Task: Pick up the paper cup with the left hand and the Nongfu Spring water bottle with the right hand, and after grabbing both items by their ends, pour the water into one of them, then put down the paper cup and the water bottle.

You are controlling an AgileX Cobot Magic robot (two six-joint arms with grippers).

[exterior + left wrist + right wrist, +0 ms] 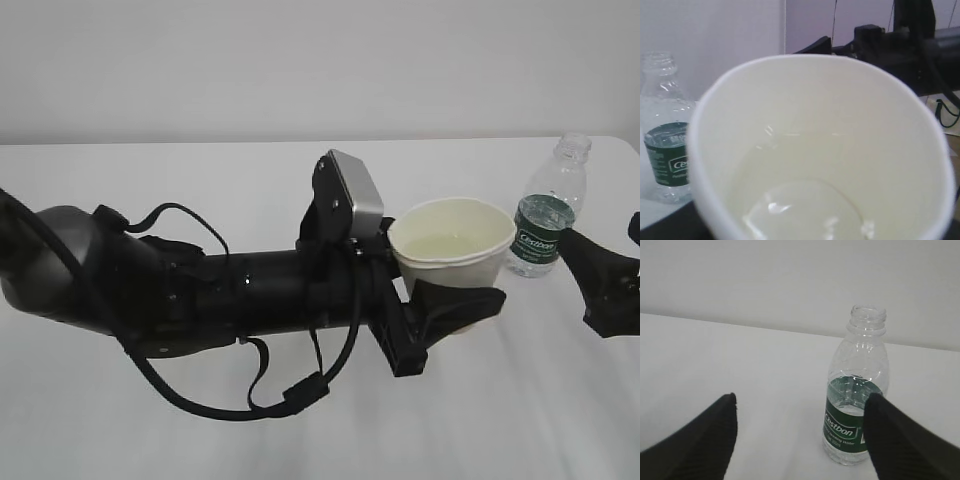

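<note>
The white paper cup (452, 243) is upright at the centre right with a little water in its cream inside (805, 200). My left gripper (455, 268) grips its lower wall, the near finger (462, 305) across the front and the far finger hidden. The cup's base is clear of the table. The clear, uncapped water bottle (549, 210) with the dark green label stands on the table right of the cup, also in the left wrist view (667, 145). My right gripper (801, 405) is open, short of the bottle (852, 405), holding nothing; it sits at the right edge (600, 232).
The white table (250, 420) runs back to a plain wall. My left arm (200, 295) with its cables lies low across the table's middle. The right arm's body (910, 45) shows behind the cup in the left wrist view.
</note>
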